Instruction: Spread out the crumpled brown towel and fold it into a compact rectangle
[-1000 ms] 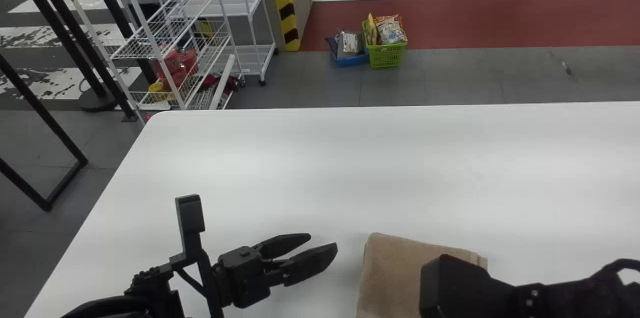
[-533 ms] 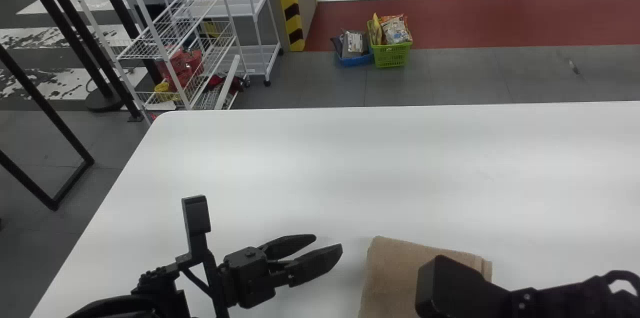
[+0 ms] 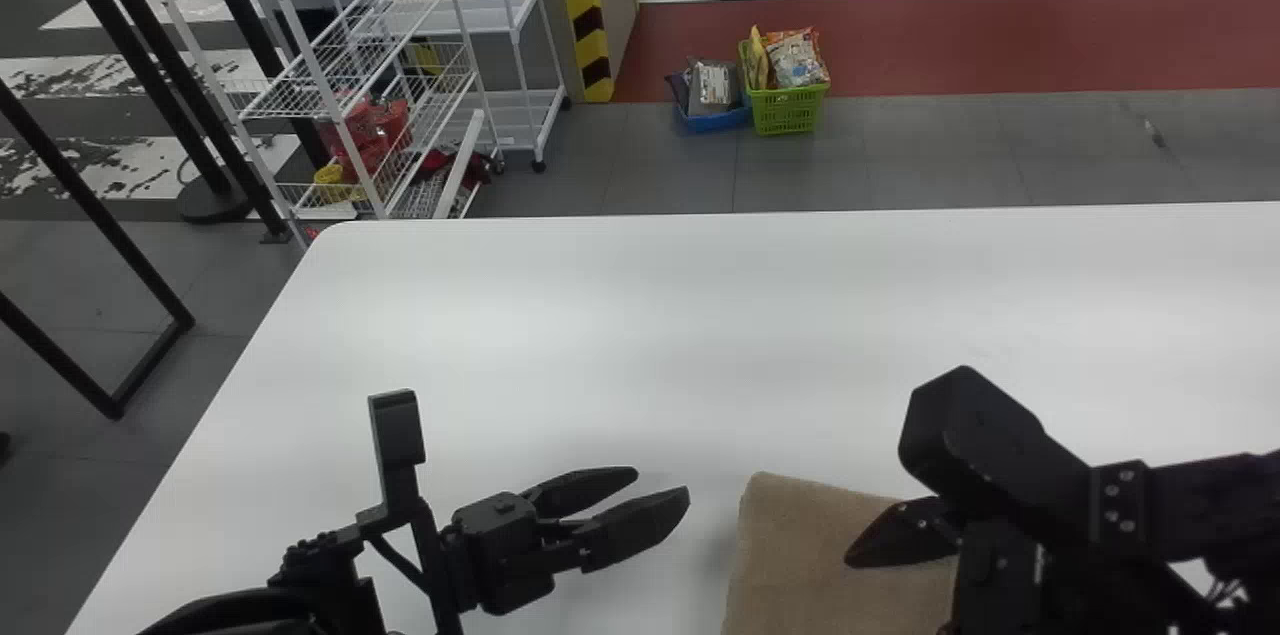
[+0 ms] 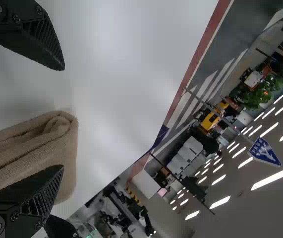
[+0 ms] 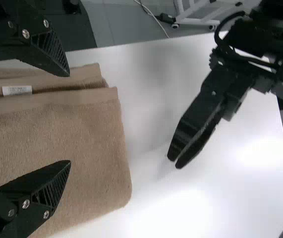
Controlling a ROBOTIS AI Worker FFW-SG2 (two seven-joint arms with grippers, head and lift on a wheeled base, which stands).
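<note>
The brown towel (image 3: 815, 545) lies folded in layers near the table's front edge. In the head view my left gripper (image 3: 663, 484) stands open to the left of it, touching nothing. My right gripper (image 3: 903, 537) is over the towel's right part, hiding it, one dark finger pointing left. The left wrist view has my left gripper (image 4: 63, 118) with parted fingers, the towel's rounded, layered fold (image 4: 42, 144) beyond. In the right wrist view my right gripper (image 5: 69, 119) is open above the towel (image 5: 86, 139), whose stacked edges and white label (image 5: 17, 90) show between the fingers.
The white table (image 3: 640, 315) extends behind and to both sides of the towel. Past its far edge stand a white wire rack (image 3: 330, 65) and a green basket (image 3: 788, 108) on the floor. My left gripper's fingers (image 5: 193, 131) are beside the towel in the right wrist view.
In the head view my right gripper has moved away from the front edge and turned, so a finger now shows over the towel. The whole head view has shifted slightly. My left gripper keeps its pose.
</note>
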